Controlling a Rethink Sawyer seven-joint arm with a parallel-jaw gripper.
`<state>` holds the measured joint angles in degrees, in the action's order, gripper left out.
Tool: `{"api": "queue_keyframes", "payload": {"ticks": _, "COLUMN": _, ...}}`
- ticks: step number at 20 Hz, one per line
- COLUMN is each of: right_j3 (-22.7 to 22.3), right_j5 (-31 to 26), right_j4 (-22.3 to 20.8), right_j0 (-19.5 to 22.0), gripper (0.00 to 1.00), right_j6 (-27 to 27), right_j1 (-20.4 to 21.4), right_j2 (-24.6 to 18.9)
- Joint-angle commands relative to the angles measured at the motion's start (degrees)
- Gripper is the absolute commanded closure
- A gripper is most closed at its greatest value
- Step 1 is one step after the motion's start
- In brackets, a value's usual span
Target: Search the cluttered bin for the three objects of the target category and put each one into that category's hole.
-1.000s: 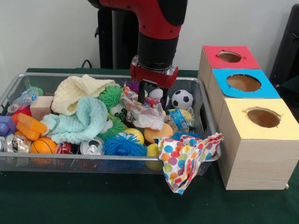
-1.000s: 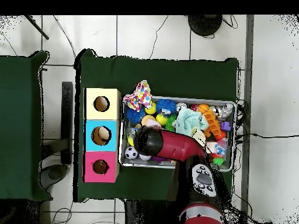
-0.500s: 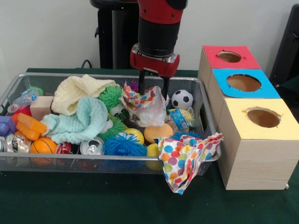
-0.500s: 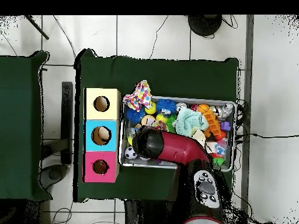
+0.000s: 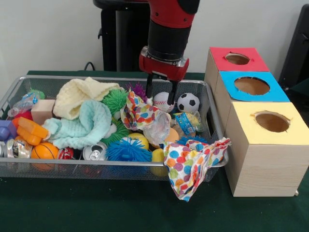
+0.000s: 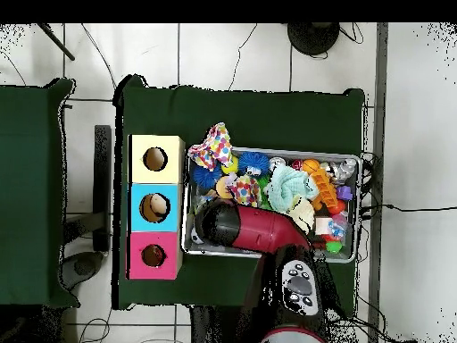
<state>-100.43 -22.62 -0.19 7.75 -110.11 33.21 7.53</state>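
End effector (image 5: 161, 93) hangs over the wire bin (image 5: 19, 86), towards its box-side end, w/ two dark prongs spread apart and nothing between them. Prongs point down just above a baseball (image 5: 162, 99); contact can't be judged. In overhead view the red arm (image 6: 259, 230) covers that part of the bin, so end effector itself isn't visible there.

Just below and left of the prongs in front view: a polka-dot cloth (image 5: 139, 113) bunched up on the pile, w/ a crumpled clear plastic bag (image 5: 158, 129) touching its lower right side. Not gripped, lying loose on other items.

Second polka-dot cloth (image 5: 193, 162) drapes over the bin's near rim at the corner nearest the boxes, half hanging outside down to the table (image 5: 96, 208).

Other bin contents, front view:
- soccer ball (image 5: 188, 102) beside the baseball, near the far wall
- cream knit cloth (image 5: 79, 95) and mint knit cloth (image 5: 84, 124), overlapping, left of centre
- green fuzzy toy (image 5: 115, 100) between knit cloths and dotted cloth
- blue spiky ball (image 5: 128, 150) at near wall, drink can (image 5: 94, 152) just beside it
- small basketball (image 5: 44, 151) and orange plastic piece (image 5: 31, 131) at the left end

Beside the bin, three boxes in a row, touching: red box (image 5: 237, 59) farthest, blue box (image 5: 252, 86) in the middle, yellow box (image 5: 270, 123) nearest, each w/ a round hole on top. Overhead view shows something pale inside the blue box's hole; can't tell what.
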Motion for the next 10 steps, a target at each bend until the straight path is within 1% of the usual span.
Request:
{"api": "queue_keyframes", "payload": {"ticks": 1, "right_j3": 3.3, "right_j5": 5.4, "right_j4": 1.0, "right_j0": -3.1, "gripper": 0.0, "right_j6": -12.5, "right_j1": -4.0, "right_j2": 2.7}}
{"api": "queue_keyframes", "payload": {"ticks": 4, "right_j3": 3.5, "right_j5": 3.7, "right_j4": 1.8, "right_j0": -2.9, "gripper": 0.0, "right_j6": -11.1, "right_j1": -2.6, "right_j2": 2.4}}
{"api": "queue_keyframes", "payload": {"ticks": 8, "right_j3": 4.4, "right_j5": 5.4, "right_j4": 2.5, "right_j0": -2.0, "gripper": 0.0, "right_j6": -10.6, "right_j1": -4.1, "right_j2": 1.6}}
{"api": "queue_keyframes", "payload": {"ticks": 10, "right_j3": 3.8, "right_j5": 4.2, "right_j4": 2.9, "right_j0": -1.4, "gripper": 0.0, "right_j6": -10.3, "right_j1": -3.7, "right_j2": 0.6}}
